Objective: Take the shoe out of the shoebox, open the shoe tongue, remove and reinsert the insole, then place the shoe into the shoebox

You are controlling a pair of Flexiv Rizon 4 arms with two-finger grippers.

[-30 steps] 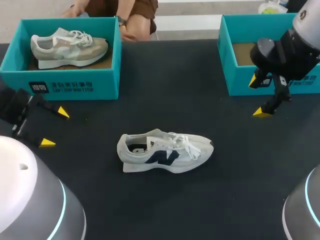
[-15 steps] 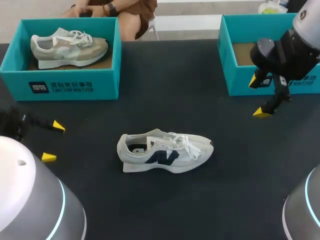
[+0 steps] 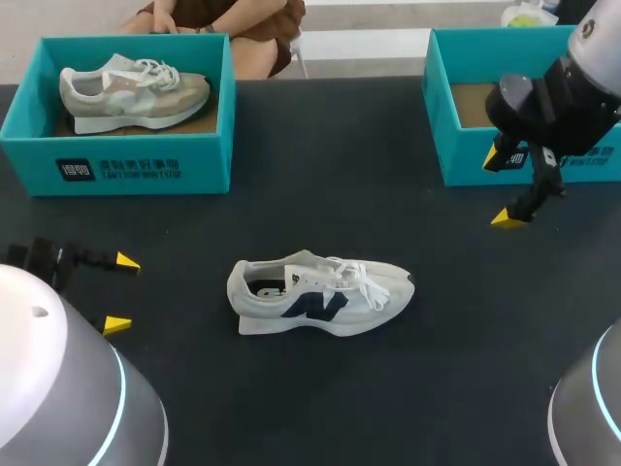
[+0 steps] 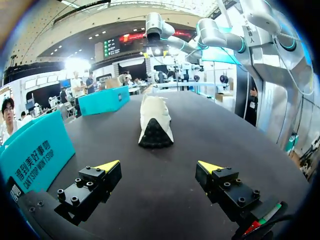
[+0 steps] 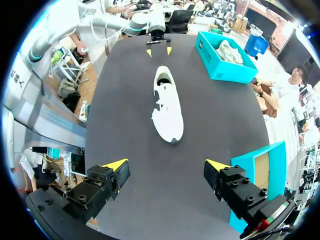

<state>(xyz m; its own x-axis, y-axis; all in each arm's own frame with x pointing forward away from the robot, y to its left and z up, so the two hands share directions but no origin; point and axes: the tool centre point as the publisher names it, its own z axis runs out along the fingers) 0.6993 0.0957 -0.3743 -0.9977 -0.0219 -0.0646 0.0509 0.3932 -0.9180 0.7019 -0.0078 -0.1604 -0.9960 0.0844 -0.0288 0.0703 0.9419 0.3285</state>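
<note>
On my left, the left gripper [image 3: 122, 293] hangs low over the black table [image 3: 320, 165], yellow-tipped fingers spread wide, nothing between them. Behind it, at the far left corner, the open teal cardboard shoebox [image 3: 136, 165] holds a beige-and-grey sneaker [image 3: 131, 92] on its sole.

Middle of the table now: the white lace-up sneaker with the navy side logo [image 3: 320, 296] stands upright on its sole, heel toward my left arm, toe toward the right. From the left wrist [image 4: 159, 167], the sneaker [image 4: 155, 122] sits straight ahead of the parted fingers, dark heel facing me, well apart from both tips.

Over to the right: the right gripper [image 3: 503, 189] hovers just in front of the second teal shoebox [image 3: 456, 155], its brown cardboard floor showing. Fingers parted here too [image 5: 166, 165], holding nothing. The sneaker [image 5: 167, 107] lies ahead of them, toe toward me, well clear of both tips.
</note>
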